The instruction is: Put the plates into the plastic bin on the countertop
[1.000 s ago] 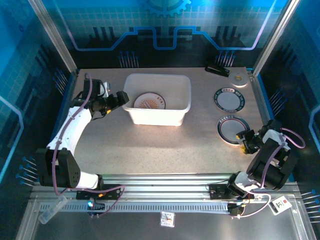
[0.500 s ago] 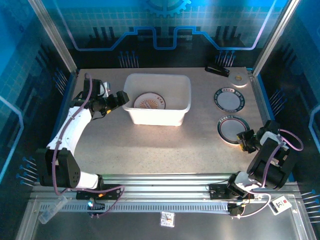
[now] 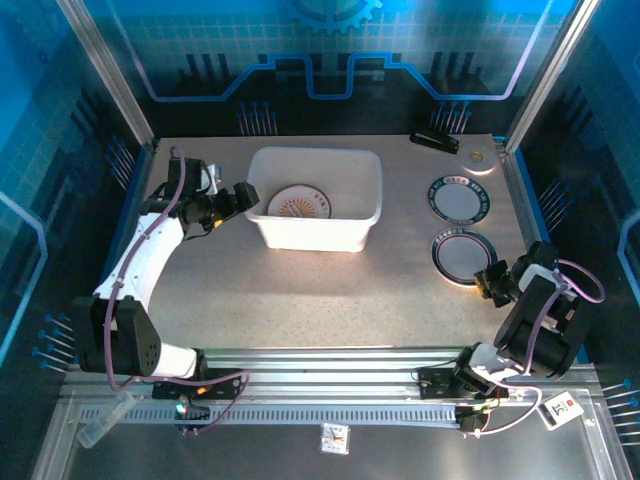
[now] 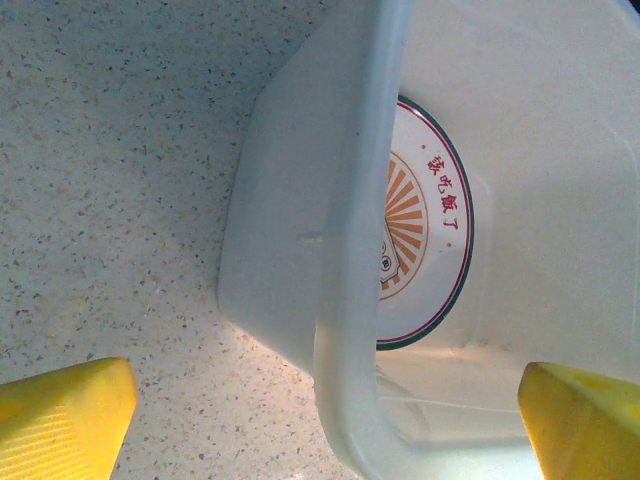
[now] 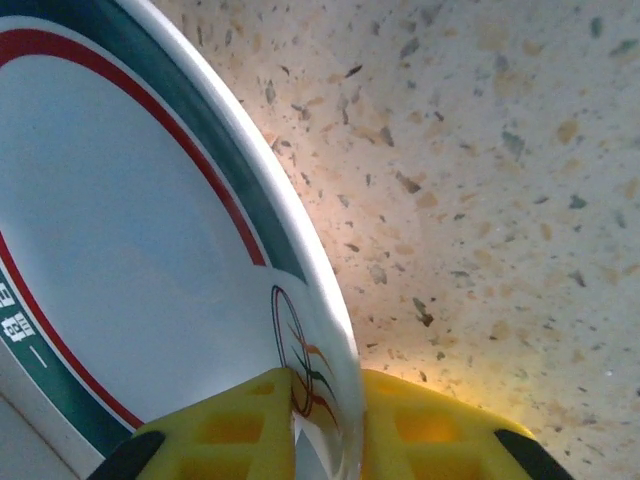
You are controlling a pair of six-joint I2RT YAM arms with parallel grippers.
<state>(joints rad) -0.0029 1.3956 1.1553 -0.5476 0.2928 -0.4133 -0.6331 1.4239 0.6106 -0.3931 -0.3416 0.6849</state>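
Yellow pads of my right end effector (image 5: 325, 415) pinch the rim of the near plate (image 5: 150, 250) on the desk (image 5: 480, 150), right of the bin (image 3: 315, 235). My left end effector (image 3: 243, 198) gapes wide at the bin's wall. With the grasp made, I judge the next move is a clean lift and a carry to the far plate.

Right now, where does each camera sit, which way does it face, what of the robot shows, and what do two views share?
Top external: above and behind the bases, looking down on countertop, plastic bin and near plate; left arm and right arm show.
Left wrist: on the left arm, facing the bin's wall, straddled by the open left end effector.
Right wrist: low over the countertop, facing the near plate's rim, pinched by the right end effector.
Shared: top and left wrist both show the sunburst plate in the bin.
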